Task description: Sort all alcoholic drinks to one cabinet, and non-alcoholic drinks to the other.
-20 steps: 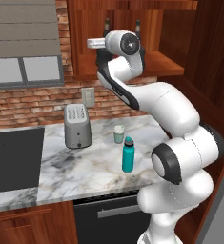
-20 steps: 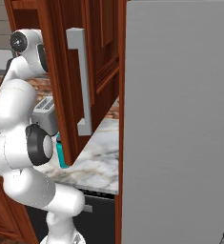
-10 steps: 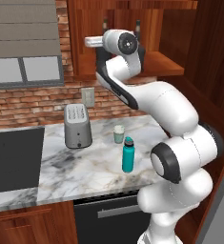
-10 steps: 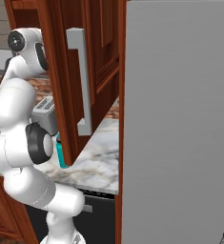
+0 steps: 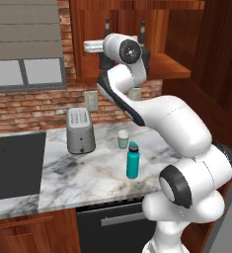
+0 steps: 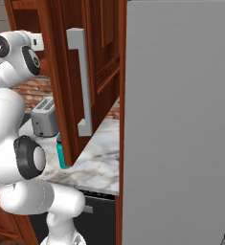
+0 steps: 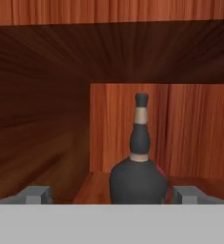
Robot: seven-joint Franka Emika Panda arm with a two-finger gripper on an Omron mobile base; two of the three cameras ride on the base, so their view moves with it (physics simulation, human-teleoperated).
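In the hand view a squat black bottle (image 7: 138, 177) with a long thin neck stands on the floor of a plank-backed wooden wall cabinet (image 7: 46, 143). My gripper (image 7: 111, 195) is open around it, with a wide gap on the left and the right fingertip (image 7: 187, 194) close to the glass. From the left base view, two black bottle necks (image 5: 106, 25) (image 5: 142, 30) rise behind my wrist inside the cabinet (image 5: 173, 66). The slim teal bottle (image 5: 132, 160) and the pale green cup (image 5: 122, 139) stand on the marble counter (image 5: 88, 173).
A silver toaster (image 5: 80, 130) sits left of the cup, with a dark sink (image 5: 14, 163) further left. In the right base view an open cabinet door (image 6: 61, 86) with a grey handle (image 6: 80, 81) and a tall grey panel (image 6: 181, 119) stand close on the right.
My wrist has shifted only slightly at the cabinet. The teal bottle, cup and toaster stand where they were.
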